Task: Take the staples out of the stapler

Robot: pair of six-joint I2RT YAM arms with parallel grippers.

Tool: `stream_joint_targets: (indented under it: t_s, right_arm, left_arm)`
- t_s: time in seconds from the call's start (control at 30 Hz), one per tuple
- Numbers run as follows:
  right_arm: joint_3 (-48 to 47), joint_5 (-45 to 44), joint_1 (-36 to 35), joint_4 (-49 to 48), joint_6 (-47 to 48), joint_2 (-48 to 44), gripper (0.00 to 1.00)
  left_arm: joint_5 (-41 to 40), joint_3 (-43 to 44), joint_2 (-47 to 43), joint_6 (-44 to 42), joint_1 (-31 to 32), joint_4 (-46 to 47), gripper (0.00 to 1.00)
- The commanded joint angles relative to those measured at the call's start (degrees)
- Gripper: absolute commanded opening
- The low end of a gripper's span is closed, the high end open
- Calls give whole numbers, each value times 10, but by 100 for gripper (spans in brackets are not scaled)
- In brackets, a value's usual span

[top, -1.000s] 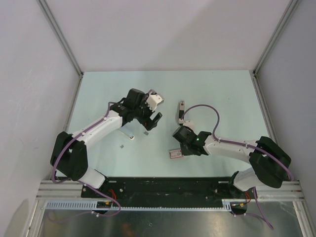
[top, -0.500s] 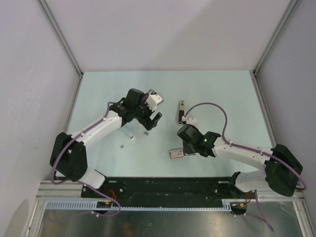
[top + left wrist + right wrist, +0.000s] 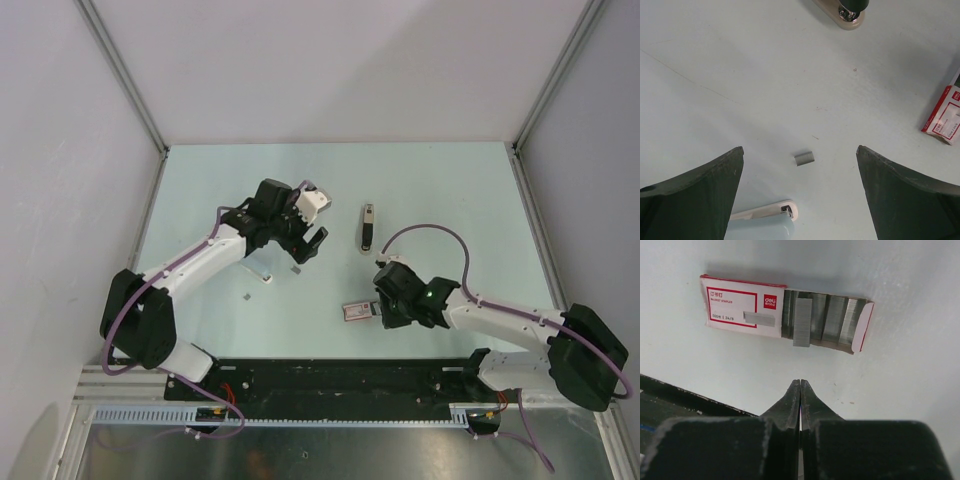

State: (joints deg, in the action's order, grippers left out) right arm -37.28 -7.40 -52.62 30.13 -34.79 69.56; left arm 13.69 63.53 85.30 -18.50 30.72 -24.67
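Note:
The stapler (image 3: 368,228), black over a pale base, lies on the table beyond the right arm; its end (image 3: 847,10) shows at the top of the left wrist view. A short grey strip of staples (image 3: 804,158) lies on the table between the fingers of my left gripper (image 3: 800,148), which is wide open above it (image 3: 305,242). Another tiny grey bit (image 3: 247,296) lies nearer the left arm. My right gripper (image 3: 800,382) is shut with nothing in it, its tips just short of the staple box (image 3: 745,302).
The red-and-white box (image 3: 357,311) lies open, its grey tray (image 3: 835,320) holding rows of staples with one strip (image 3: 802,322) across them. A second, pale blue stapler (image 3: 767,212) lies under the left gripper. The black base rail (image 3: 330,375) runs along the near edge.
The right arm has drawn back from beside the stapler toward the near edge, ending by the box, and its jaws have closed. The left arm has not moved.

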Motion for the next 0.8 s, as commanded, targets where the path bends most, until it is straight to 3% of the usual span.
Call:
stream_joint_targets:
  t_s: [0.0,0.77]
  right_arm:
    - [0,38,11,-13,21,-12,0]
    - [-1,48,46,-92,60,68,0]
  left_arm:
    - [8,5,-23,-7,-3,-2,99]
    - [3,6,-23,-15,-3,-5,99]
